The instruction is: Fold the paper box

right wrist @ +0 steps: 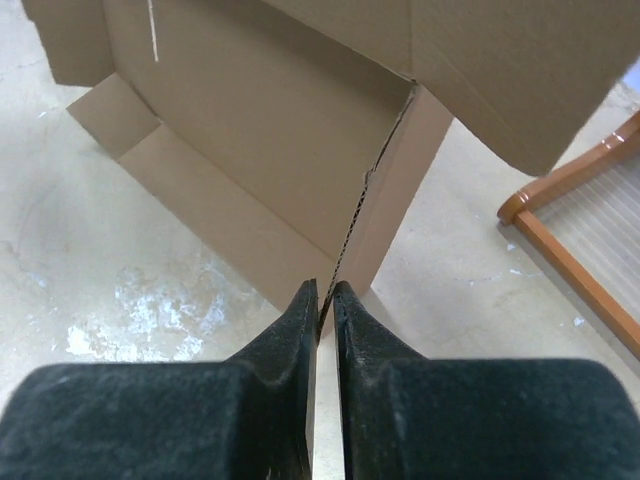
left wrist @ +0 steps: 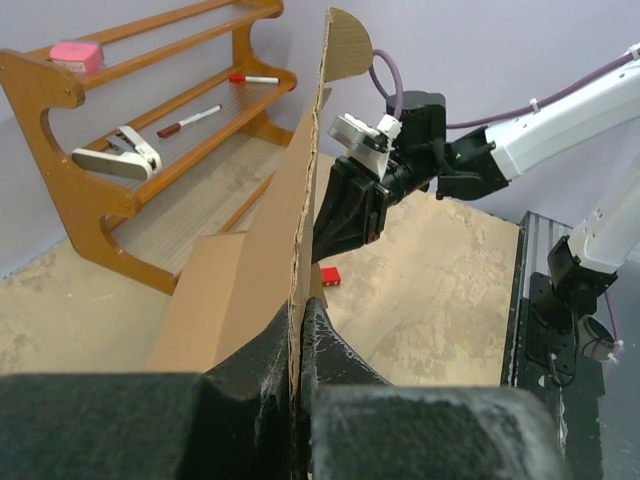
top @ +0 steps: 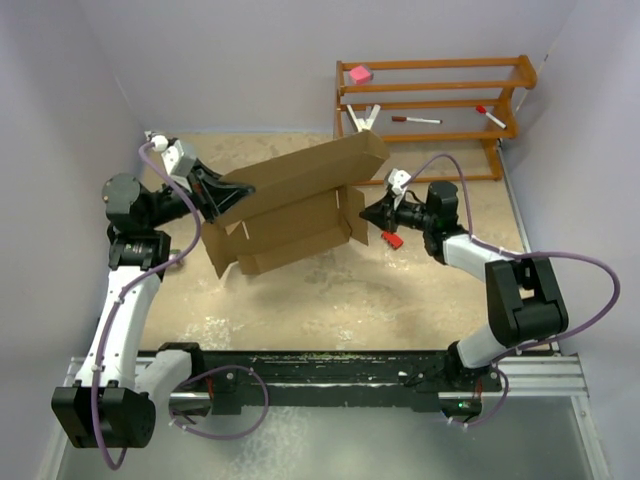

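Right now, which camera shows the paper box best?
Top external: nearly the whole paper box shows, flaps included. Left wrist sees one panel edge-on; right wrist sees much of the inside, with several panels and flaps.

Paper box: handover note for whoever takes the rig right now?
Left fingers: shut on a panel edge at the left end of the paper box.
Right fingers: pinching the edge of a side flap at the box's right end.
Box: mid-table between the arms, half formed, big top panel raised and tilted.
Done: panels partly stood up.
Left: tuck the flaps in, close the top panel.
Note: a small red block lies on the table by the right fingers, apart from the box.
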Action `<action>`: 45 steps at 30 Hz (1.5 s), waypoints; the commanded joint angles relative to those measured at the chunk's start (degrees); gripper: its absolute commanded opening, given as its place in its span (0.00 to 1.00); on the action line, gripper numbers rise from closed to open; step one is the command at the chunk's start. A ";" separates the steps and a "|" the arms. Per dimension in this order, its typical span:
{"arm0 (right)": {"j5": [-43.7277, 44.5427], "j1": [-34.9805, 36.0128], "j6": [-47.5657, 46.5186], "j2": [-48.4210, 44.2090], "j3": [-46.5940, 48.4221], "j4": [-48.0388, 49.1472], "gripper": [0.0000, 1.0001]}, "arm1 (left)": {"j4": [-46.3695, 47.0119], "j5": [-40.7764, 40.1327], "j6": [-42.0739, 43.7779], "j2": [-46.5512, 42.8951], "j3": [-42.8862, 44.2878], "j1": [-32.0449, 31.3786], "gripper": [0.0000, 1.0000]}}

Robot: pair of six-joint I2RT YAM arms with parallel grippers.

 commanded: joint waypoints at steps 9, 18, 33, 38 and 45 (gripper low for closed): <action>-8.99 -2.18 -6.20 0.71 7.73 -16.66 0.24 | -7.74 2.04 7.50 -2.08 -0.86 -0.23 0.04; -13.51 -6.21 -19.54 -0.80 12.20 -31.25 0.42 | -7.86 2.51 7.47 -1.71 -0.65 -0.23 0.04; 2.43 -14.06 6.46 2.85 16.62 -12.14 0.44 | -5.68 4.45 6.05 -2.65 -0.23 -0.40 0.04; 6.65 -13.88 7.11 10.16 24.17 -15.31 0.10 | -2.92 5.68 3.60 -3.61 -0.17 -0.57 0.04; 6.52 -12.13 5.82 16.76 30.36 -19.49 0.07 | -0.65 6.96 1.88 -4.16 -0.17 -0.76 0.04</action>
